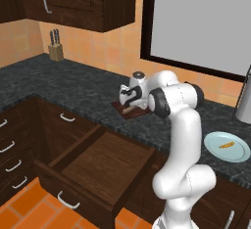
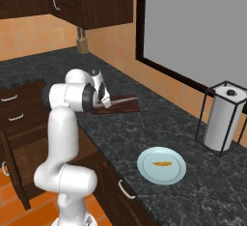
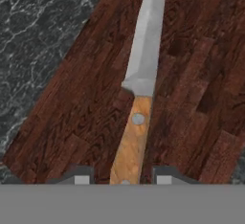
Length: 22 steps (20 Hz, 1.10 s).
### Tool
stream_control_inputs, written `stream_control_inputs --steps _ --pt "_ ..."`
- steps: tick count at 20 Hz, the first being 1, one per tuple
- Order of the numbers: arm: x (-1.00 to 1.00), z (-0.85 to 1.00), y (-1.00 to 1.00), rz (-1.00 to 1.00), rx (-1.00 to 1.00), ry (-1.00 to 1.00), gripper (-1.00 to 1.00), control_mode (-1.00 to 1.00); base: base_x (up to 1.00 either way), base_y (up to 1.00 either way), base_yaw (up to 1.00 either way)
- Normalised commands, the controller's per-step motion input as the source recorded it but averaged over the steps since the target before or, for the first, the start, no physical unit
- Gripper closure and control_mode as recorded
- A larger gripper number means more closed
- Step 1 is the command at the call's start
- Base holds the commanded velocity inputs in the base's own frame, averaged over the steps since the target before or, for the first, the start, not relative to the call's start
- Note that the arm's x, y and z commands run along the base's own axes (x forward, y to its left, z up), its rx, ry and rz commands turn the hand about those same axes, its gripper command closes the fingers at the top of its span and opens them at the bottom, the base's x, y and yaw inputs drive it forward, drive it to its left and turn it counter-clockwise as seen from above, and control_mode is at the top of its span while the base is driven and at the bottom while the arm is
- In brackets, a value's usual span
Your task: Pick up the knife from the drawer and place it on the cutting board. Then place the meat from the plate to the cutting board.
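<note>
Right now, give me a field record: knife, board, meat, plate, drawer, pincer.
knife: over the cutting board, blade pointing away from the hand camera, handle end between the fingertips
cutting board: on the dark counter, near its front edge
meat: on the plate, not moved yet
plate: on the counter, apart from the board
drawer: pulled open, wood bottom bare
pincer: low over the board, fingertips either side of the knife handle; grip unclear

Knife flat on cutting board; meat on plate.

Knife on cutting board; meat on plate.
</note>
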Motion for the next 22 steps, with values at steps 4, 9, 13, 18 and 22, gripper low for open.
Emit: stream_control_inputs --steps 4,9,13,18,22 --pt "-0.08 0.64 -0.07 0.00 0.00 -0.03 -1.00 -1.00 0.00 0.00 0.00" --pt "-0.84 0.85 -0.50 0.00 0.03 -0.04 -1.00 -1.00 0.00 0.00 0.00" --pt "-1.00 0.11 -0.90 0.00 0.00 0.00 -1.00 -1.00 0.00 0.00 0.00" --pt "-1.00 0.01 -0.99 -0.04 0.02 0.02 -1.00 -1.00 0.00 0.00 0.00" --pt "-0.87 0.00 -1.00 -0.13 0.08 0.15 -1.00 -1.00 0.00 0.00 0.00"
